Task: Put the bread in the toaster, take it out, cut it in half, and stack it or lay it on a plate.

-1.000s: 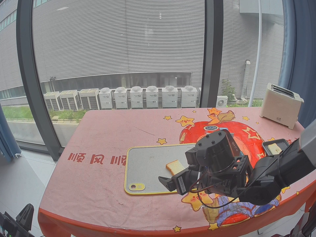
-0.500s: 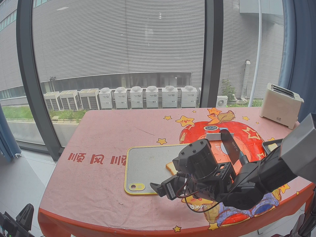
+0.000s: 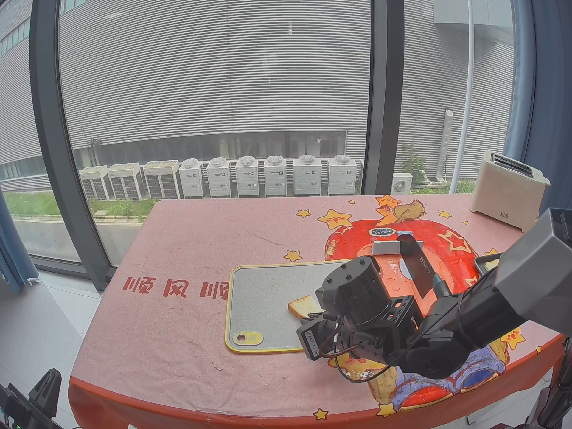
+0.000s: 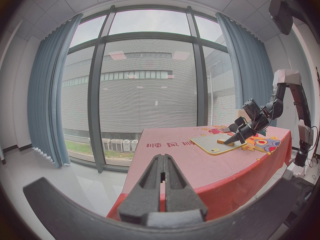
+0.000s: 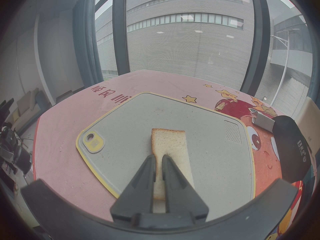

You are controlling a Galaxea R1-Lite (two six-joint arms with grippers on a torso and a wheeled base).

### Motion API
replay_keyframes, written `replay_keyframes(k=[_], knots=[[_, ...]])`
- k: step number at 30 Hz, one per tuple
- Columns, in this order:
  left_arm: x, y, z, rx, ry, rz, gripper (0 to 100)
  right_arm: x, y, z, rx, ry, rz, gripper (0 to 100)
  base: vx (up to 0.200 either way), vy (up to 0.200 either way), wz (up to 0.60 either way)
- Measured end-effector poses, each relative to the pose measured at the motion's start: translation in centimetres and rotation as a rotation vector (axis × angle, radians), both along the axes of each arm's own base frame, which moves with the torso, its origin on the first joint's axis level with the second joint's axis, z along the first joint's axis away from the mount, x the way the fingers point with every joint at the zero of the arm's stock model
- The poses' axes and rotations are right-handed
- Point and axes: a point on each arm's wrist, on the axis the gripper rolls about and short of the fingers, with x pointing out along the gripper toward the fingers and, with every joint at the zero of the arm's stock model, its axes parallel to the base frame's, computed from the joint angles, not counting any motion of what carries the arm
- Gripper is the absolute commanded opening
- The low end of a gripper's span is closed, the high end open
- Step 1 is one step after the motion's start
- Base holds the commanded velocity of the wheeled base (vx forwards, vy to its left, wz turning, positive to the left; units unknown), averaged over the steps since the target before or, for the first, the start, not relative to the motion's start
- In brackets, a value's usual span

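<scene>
A half slice of bread [image 3: 302,306] [image 5: 169,143] lies on the grey, yellow-rimmed cutting board [image 3: 262,293] [image 5: 206,144]. My right gripper [image 3: 310,335] [image 5: 159,158] is low over the board's near right part, shut on the near end of the bread. The white toaster [image 3: 508,192] stands at the table's far right. A black-bladed knife [image 3: 417,263] [image 5: 291,147] lies just right of the board. My left gripper [image 4: 162,157] hangs shut and empty, below and left of the table's near corner.
A dark tray [image 3: 484,262] peeks out behind my right arm at the table's right edge. The pink printed tablecloth [image 3: 179,251] left of and behind the board is bare. A window runs along the table's far side.
My right gripper went left and down to the board and shut on the bread, which has slid a little to the left. The arm now hides most of the tray.
</scene>
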Motion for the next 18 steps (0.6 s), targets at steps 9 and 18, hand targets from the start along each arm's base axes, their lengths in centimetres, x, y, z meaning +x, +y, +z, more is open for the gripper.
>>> replay_keyframes(k=[9,18], knots=[[0.0,0.0,0.0,0.0,0.0,0.0,0,-0.5,-0.9,2.2,0.058,-0.018,-0.022,0,0.0,-0.022,0.0],[0.0,0.0,0.0,0.0,0.001,0.0,0,-1.8,-3.9,7.3,0.124,-0.069,-0.054,0,0.0,-0.2,0.0]])
